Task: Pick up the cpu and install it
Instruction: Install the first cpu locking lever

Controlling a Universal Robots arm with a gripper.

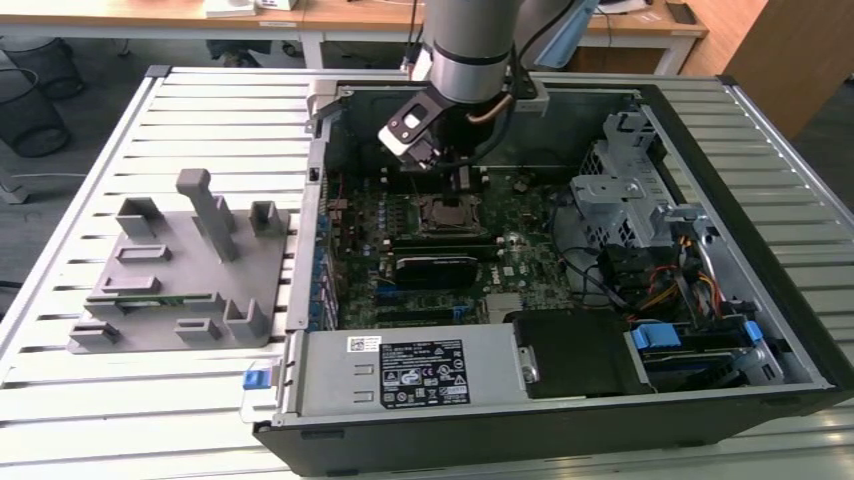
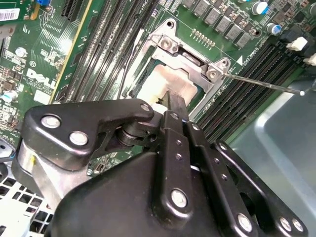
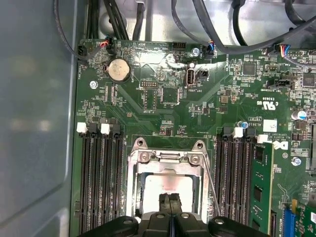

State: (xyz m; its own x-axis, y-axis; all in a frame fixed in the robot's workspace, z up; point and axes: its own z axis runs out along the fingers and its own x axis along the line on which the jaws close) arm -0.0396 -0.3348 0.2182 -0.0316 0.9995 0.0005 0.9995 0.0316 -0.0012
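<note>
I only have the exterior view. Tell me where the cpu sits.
Observer: In both wrist views the cpu lies inside the socket frame, silvery top up.
Operator: Report the end effector.
Observer: The end effector is over the cpu's edge, fingertips together; whether it touches, I cannot tell.
Operator: Now the lever.
Observer: In the second wrist view the thin lever sticks out from the frame's corner, over the memory slots.
</note>
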